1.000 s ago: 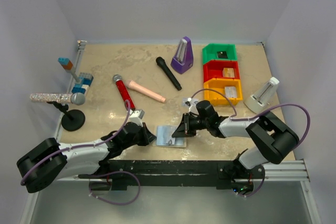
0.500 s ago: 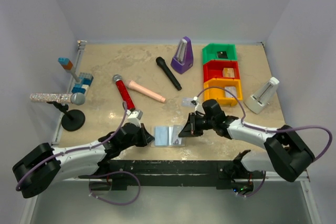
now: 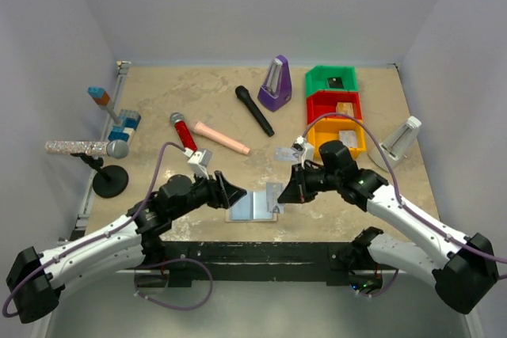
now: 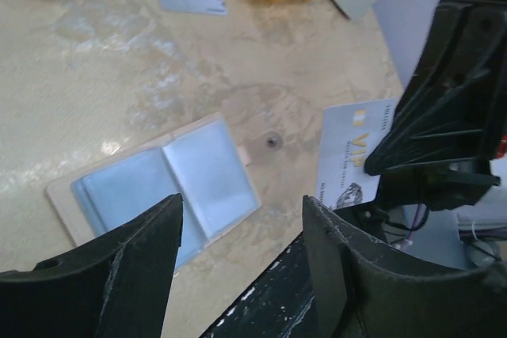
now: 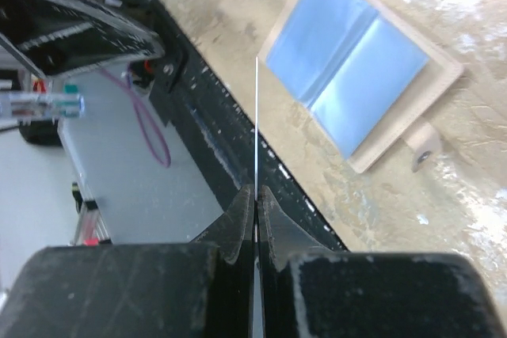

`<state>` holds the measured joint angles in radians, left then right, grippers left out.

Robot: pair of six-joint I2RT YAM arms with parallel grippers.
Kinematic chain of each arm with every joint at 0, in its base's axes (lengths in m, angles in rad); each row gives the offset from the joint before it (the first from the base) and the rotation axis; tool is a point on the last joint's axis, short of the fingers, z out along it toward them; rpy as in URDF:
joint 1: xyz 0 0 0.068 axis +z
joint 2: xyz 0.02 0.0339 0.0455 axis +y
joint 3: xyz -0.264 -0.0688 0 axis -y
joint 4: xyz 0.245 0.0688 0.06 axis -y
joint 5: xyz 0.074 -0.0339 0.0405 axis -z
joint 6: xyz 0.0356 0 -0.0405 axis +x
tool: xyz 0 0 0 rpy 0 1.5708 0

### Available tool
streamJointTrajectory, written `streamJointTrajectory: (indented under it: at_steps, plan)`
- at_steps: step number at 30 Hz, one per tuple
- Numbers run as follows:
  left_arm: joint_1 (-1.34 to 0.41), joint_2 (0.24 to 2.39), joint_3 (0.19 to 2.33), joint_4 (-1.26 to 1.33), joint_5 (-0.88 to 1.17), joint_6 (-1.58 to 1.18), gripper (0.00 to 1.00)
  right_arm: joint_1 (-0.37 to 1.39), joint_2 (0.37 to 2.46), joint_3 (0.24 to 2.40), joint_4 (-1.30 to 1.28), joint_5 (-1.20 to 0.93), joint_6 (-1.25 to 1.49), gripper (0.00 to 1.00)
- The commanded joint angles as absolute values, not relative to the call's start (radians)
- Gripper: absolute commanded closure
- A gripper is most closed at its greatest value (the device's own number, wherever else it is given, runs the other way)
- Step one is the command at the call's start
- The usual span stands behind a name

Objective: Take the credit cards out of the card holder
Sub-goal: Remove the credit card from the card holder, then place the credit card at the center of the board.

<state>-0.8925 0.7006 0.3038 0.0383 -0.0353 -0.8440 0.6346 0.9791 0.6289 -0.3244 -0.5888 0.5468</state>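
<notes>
My R gripper [image 5: 255, 195] pinched a card [image 4: 348, 156] above the open holder [image 3: 252, 206] at the table [image 3: 158, 100] near edge, L gripper [image 3: 230, 192] spread; next prob. needed laying it aside.

Top of table [image 3: 198, 93] — pale mottled stone look, faint sheen. On the card holder [image 4: 158, 187]: smooth light-blue panels, slightly glossy; tan edging matt. The silver-grey card [image 4: 348, 156] — thin, glossy printed plastic. Fingers [image 5: 238, 231] of right hand [image 5: 255, 194] matt black plastic, scuffed.
</notes>
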Motion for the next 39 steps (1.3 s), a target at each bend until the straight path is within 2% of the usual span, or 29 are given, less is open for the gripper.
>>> streamJointTrajectory:
  at_steps: [1, 5, 10, 16, 31, 36, 39]
  plan:
    - [-0.888, 0.631, 0.367, 0.101, 0.136, -0.711, 0.33, 0.647, 0.927, 0.690, -0.460, -0.744, 0.387, 1.00]
    - [-0.888, 0.633, 0.417, 0.152, 0.365, -0.631, 0.33, 0.687, 0.939, 0.748, -0.552, -0.893, 0.295, 1.00]
    - [-0.888, 0.684, 0.468, 0.173, 0.520, -0.607, 0.33, 0.744, 0.949, 0.799, -0.621, -0.931, 0.233, 1.00]
    - [-0.888, 0.730, 0.462, 0.247, 0.615, -0.632, 0.35, 0.822, 0.994, 0.838, -0.627, -0.914, 0.222, 1.00]
    - [-0.891, 0.821, 0.454, 0.321, 0.741, -0.664, 0.45, 0.853, 1.042, 0.900, -0.635, -0.916, 0.215, 1.00]
    - [-0.894, 0.833, 0.453, 0.344, 0.764, -0.673, 0.53, 0.861, 1.058, 0.916, -0.647, -0.916, 0.207, 1.00]
    - [-0.897, 0.847, 0.454, 0.351, 0.778, -0.676, 0.62, 0.862, 1.066, 0.922, -0.650, -0.914, 0.201, 1.00]
